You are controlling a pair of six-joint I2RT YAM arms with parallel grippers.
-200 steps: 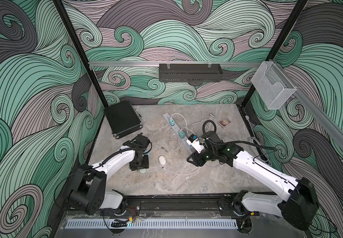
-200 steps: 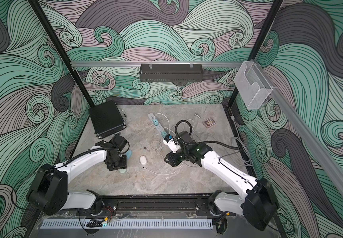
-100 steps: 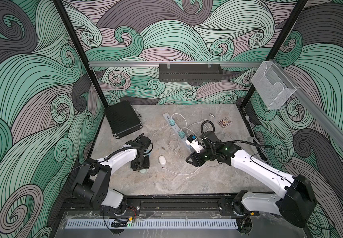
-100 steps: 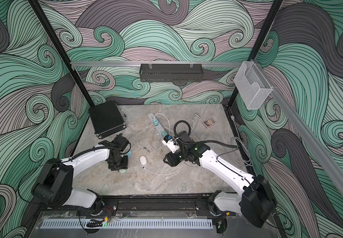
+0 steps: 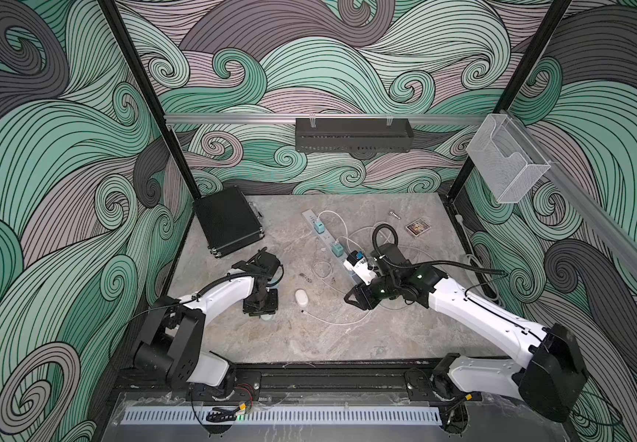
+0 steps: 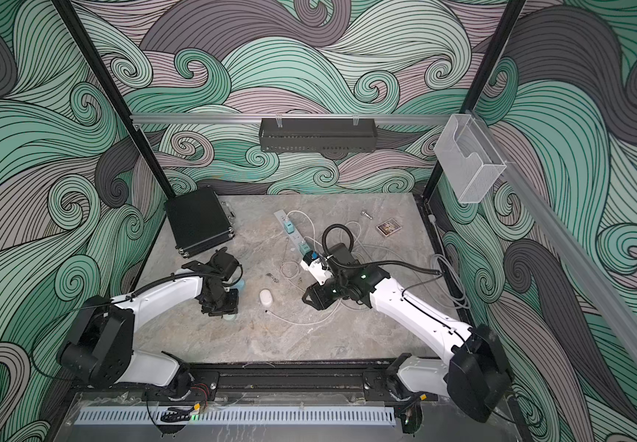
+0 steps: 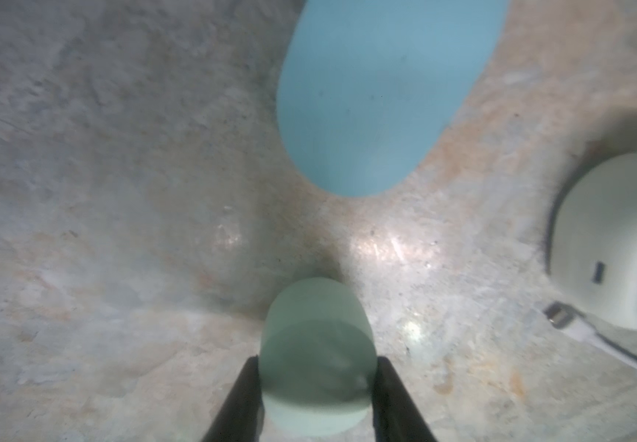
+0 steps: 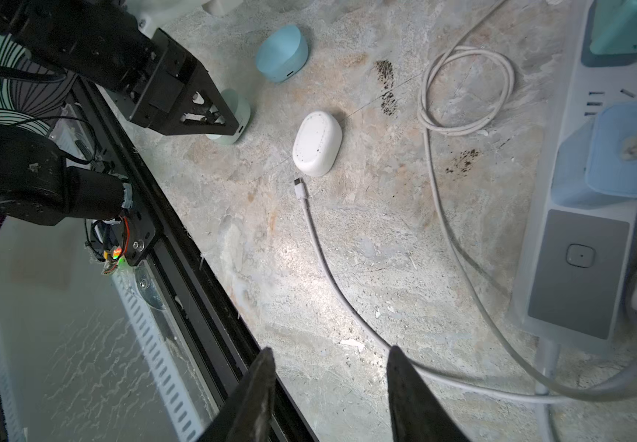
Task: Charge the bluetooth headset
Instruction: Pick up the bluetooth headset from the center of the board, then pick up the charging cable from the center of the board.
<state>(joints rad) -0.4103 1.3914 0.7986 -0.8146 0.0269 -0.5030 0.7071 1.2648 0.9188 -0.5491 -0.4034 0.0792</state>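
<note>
Three smooth, rounded headset cases sit on the marbled grey desk (image 5: pixel 347 336). The left hand (image 7: pixel 316 359) pinches the pale green case (image 7: pixel 315 317) by its sides, with the blue case (image 7: pixel 385 95) and white case (image 7: pixel 615 245) lying apart from it. The right hand (image 8: pixel 330 349) (spread, empty) hovers above the white cable (image 8: pixel 320 245). Wave-patterned walls (image 5: pixel 309 76) surround the desk.

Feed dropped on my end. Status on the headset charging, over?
Left tool straddles pale green case, grip unconfirmed. Right tool open, empty. Cable plug lies loose beside white case. Blue case nearby, not blocking.
</note>
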